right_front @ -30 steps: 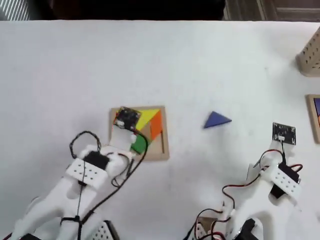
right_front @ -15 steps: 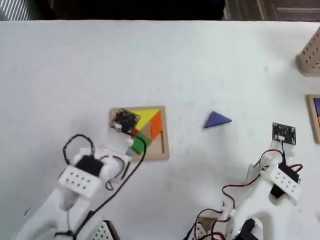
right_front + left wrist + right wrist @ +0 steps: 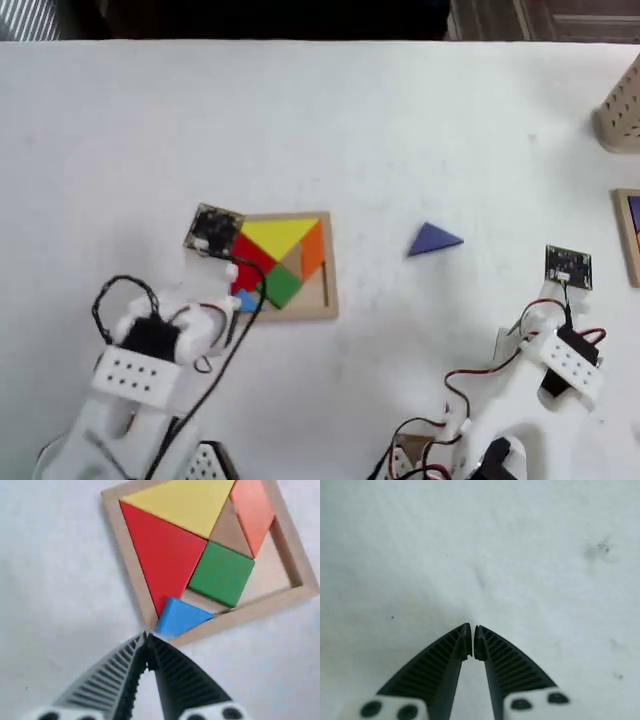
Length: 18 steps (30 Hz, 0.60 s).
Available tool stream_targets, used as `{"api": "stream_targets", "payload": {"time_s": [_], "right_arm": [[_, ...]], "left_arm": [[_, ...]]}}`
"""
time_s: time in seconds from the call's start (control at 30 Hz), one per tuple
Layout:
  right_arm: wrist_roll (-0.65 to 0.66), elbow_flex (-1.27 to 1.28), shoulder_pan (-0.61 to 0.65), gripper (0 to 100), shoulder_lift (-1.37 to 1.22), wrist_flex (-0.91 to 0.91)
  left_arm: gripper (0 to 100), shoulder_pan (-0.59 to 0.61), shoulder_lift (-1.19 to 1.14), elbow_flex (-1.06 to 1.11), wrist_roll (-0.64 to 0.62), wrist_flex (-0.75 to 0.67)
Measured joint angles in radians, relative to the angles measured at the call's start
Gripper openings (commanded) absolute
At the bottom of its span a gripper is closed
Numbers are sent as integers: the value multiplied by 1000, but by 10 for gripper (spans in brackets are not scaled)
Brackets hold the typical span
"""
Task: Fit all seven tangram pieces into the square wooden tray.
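while the square wooden tray [image 3: 300, 313] lies near the middle of the table [image 3: 400, 120] in the high view, the yellow triangle [image 3: 272, 238] fills its 12 o'clock side and the red triangle [image 3: 250, 262] its 9 o'clock side. the green square [image 3: 283, 286] sits toward 6 o'clock, the orange parallelogram [image 3: 313, 250] at 3 o'clock, and a small light-blue triangle [image 3: 243, 299] at the 7 o'clock corner. a dark blue triangle [image 3: 433, 240] lies loose on the table at 3 o'clock from the tray, well apart. the left arm [image 3: 150, 345] stands at 7 o'clock from the tray, the right arm [image 3: 560, 360] at 4 o'clock.

from the left wrist, the left gripper [image 3: 146, 640] has its fingers together, tips just beside the tray's corner. there the light-blue triangle touches the red triangle's tip and overlaps the rim. a small brown triangle lies between green, yellow and orange.

from the right wrist, the right gripper [image 3: 471, 640] is together over bare table.
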<state>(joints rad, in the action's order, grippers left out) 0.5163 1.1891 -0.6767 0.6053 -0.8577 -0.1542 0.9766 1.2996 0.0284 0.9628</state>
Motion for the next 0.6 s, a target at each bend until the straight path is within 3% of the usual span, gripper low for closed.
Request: {"api": "stream_targets", "payload": {"time_s": [0.3, 0.6], "right_arm": [[0, 0, 0, 22, 0, 0], [0, 0, 0, 22, 0, 0]], "left_arm": [[20, 63, -241, -101, -14, -52], [20, 64, -281, -104, -20, -87]]}}
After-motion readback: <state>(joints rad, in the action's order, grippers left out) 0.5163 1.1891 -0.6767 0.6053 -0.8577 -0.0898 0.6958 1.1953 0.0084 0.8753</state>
